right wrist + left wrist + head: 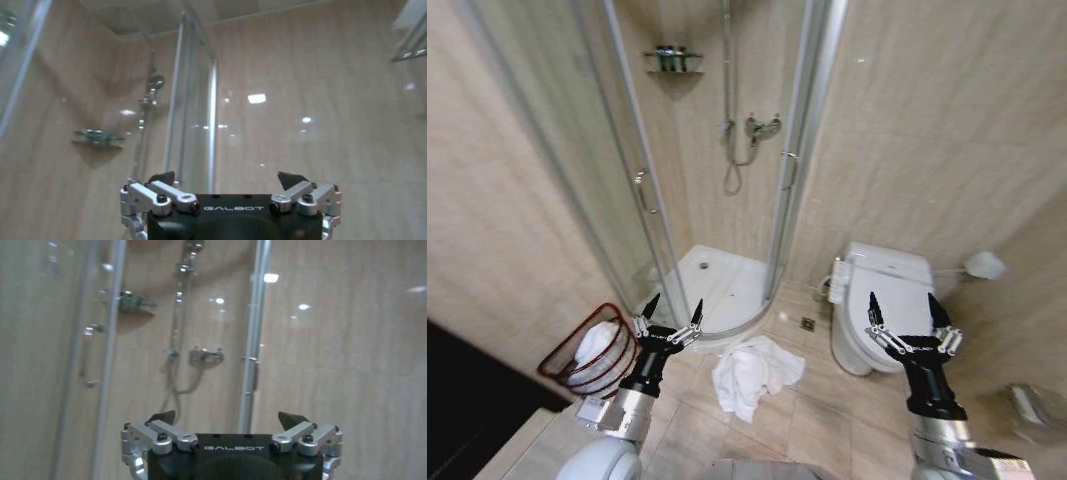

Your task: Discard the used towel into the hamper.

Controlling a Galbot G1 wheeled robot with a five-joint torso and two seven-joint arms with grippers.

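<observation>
A crumpled white towel (752, 375) lies on the tiled floor in front of the shower, between my two arms. The hamper (562, 355), a reddish-brown open-weave basket, stands at the left against the wall and holds something white. My left gripper (673, 312) is raised and open beside the hamper's right side, above the floor and left of the towel. My right gripper (911, 306) is raised and open in front of the toilet, right of the towel. In the wrist views, the left gripper (227, 416) and the right gripper (227, 176) point at the shower wall, both empty.
A glass corner shower cabin (717, 160) with a white tray stands ahead. A white toilet (882, 300) sits at the right, with a floor drain (808, 323) beside it. A dark ledge (467, 400) borders the lower left.
</observation>
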